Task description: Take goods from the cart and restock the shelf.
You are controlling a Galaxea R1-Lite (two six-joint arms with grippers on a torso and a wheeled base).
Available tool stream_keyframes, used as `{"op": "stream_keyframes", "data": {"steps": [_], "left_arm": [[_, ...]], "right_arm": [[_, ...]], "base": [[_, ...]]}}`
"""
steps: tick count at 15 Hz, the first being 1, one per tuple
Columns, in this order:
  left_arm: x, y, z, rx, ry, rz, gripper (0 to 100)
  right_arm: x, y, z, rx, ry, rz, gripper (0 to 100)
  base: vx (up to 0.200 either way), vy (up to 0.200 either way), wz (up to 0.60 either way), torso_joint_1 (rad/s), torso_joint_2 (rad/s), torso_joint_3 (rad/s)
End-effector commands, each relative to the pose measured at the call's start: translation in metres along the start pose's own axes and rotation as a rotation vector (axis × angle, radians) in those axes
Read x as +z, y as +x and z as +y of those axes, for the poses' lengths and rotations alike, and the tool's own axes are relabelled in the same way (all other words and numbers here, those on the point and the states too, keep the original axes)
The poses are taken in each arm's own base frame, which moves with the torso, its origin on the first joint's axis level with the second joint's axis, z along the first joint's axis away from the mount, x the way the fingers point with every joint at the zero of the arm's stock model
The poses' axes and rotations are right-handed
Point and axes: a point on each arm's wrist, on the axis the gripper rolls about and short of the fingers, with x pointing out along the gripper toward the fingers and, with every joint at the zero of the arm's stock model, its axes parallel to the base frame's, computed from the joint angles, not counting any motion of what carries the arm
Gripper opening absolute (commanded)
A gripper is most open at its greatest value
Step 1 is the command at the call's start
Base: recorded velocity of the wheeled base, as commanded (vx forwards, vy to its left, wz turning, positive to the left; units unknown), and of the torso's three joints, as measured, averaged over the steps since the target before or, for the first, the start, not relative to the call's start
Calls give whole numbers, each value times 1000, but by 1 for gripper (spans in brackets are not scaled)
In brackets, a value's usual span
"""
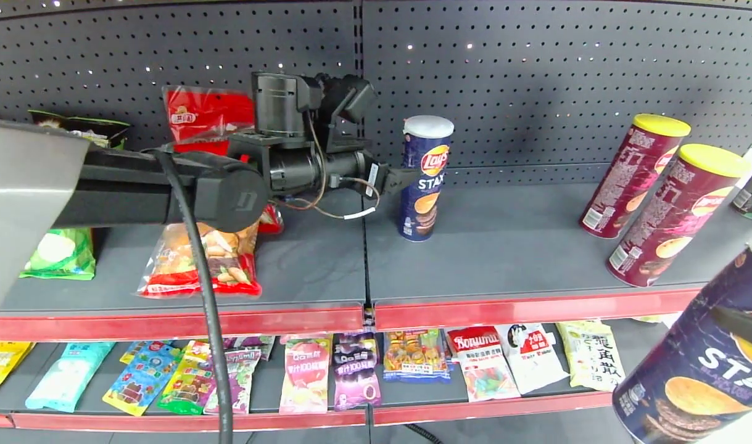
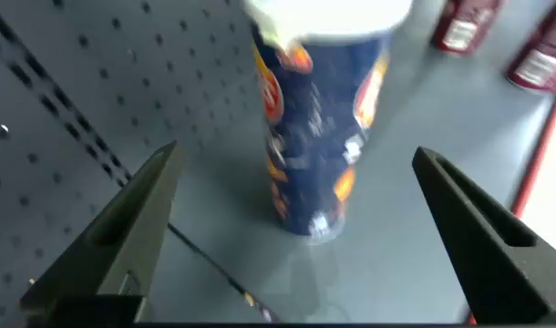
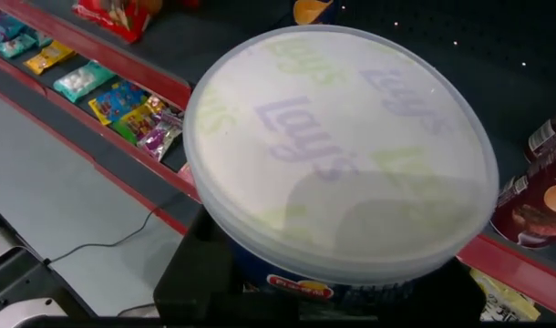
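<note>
A blue chips can [image 1: 426,179] with a white lid stands upright on the grey upper shelf [image 1: 511,246], near the pegboard back wall. My left gripper [image 1: 406,177] is open just to its left at mid height. In the left wrist view the fingers [image 2: 123,237] are spread wide, and the can [image 2: 319,137] stands a little beyond their tips, apart from both. A second blue chips can [image 1: 709,370] is held at the lower right in front of the shelf, my right gripper [image 1: 738,332] shut on it. Its pale lid [image 3: 342,155] hides the fingers beneath.
Two maroon cans with yellow lids [image 1: 638,176] [image 1: 678,216] lean at the shelf's right end. Snack bags lie at the left: a red one [image 1: 206,120], a peanut bag [image 1: 200,259], a green one [image 1: 61,253]. Several candy bags [image 1: 357,370] line the lower shelf.
</note>
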Motion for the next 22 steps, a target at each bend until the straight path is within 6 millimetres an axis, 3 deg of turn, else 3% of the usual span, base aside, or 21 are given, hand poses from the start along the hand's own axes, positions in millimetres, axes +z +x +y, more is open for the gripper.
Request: {"op": "stream_keyframes", "data": {"steps": [1,10,22], "left_arm": [[-2,14,-1,-7,3,-12,100],[-7,43,-4,-10,10,-38,100],[-15,62,-6,-21,8,-44,100]], "right_arm": [[0,-2,1,-2,-3,-8,0],[0,-4,1,-9,-4,-11,0],[-1,-4,1,-9,0,-6,0]], "base": [[0,0,0,0,0,0],[0,0,0,0,0,0],[0,0,0,0,0,0]]}}
